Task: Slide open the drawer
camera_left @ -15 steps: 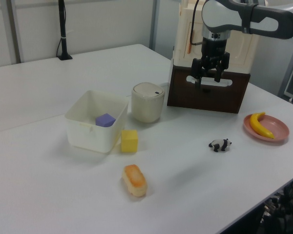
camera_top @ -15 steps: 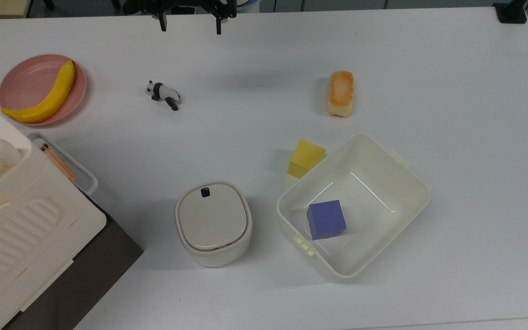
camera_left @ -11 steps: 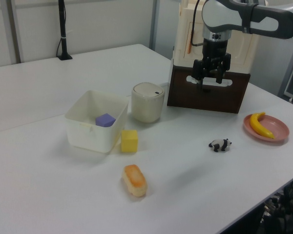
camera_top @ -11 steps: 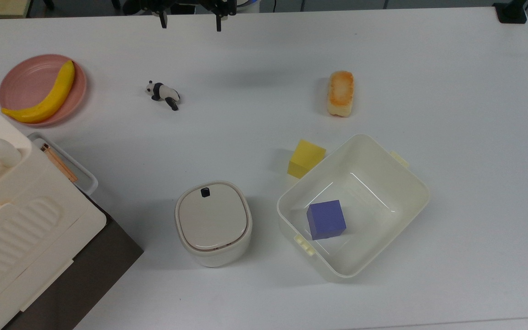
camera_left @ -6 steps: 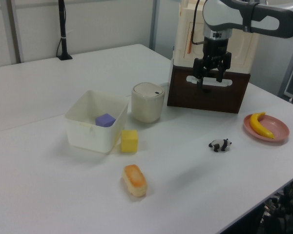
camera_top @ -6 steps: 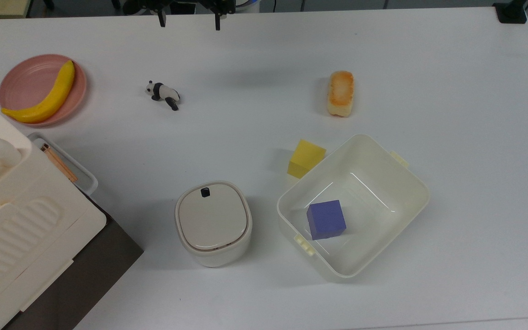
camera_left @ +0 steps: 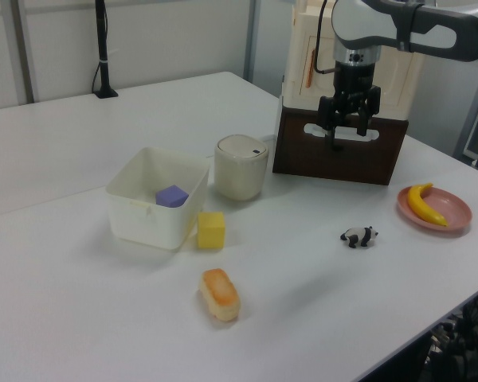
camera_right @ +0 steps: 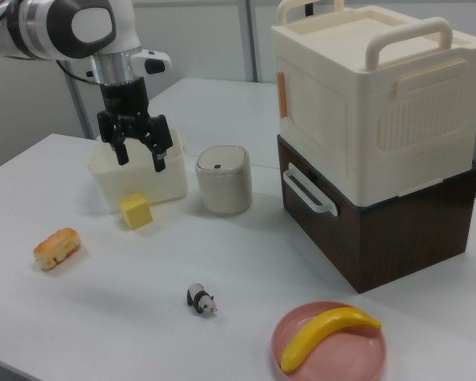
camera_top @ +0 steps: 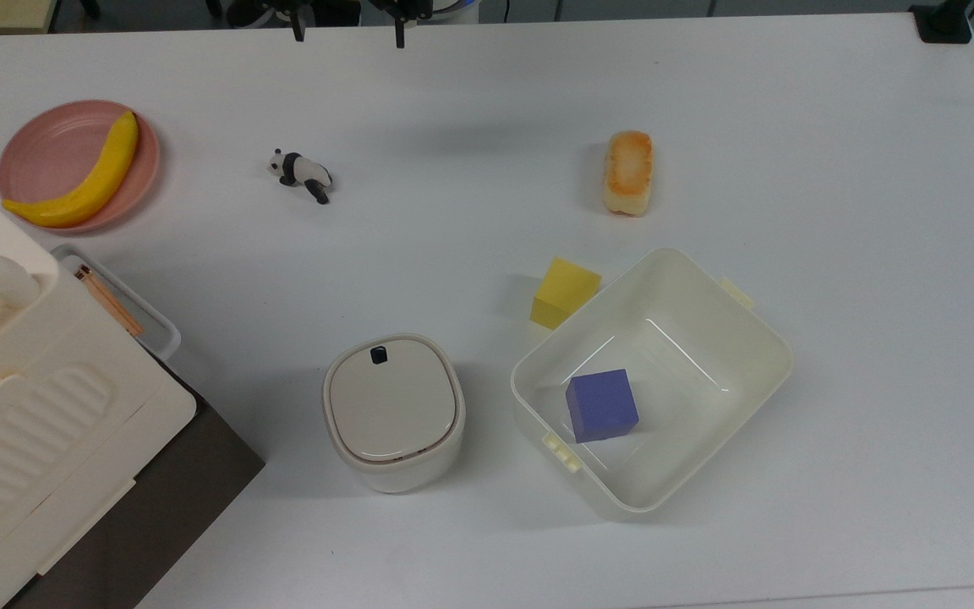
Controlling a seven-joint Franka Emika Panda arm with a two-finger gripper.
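Drawer (camera_right: 357,222) shut, handle (camera_right: 308,192) facing right view's left; gripper (camera_right: 139,149) jaws spread.

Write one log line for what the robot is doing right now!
stage: approach | gripper: open, in the air, holding nothing | drawer: shut, handle untouched

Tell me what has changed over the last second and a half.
The gripper, open and holding nothing, has drifted slightly toward the left view's right; in the top view its fingertips have slipped nearer the top edge. The drawer is shut as before, its handle untouched. The banana, panda, bread and blocks have not moved.
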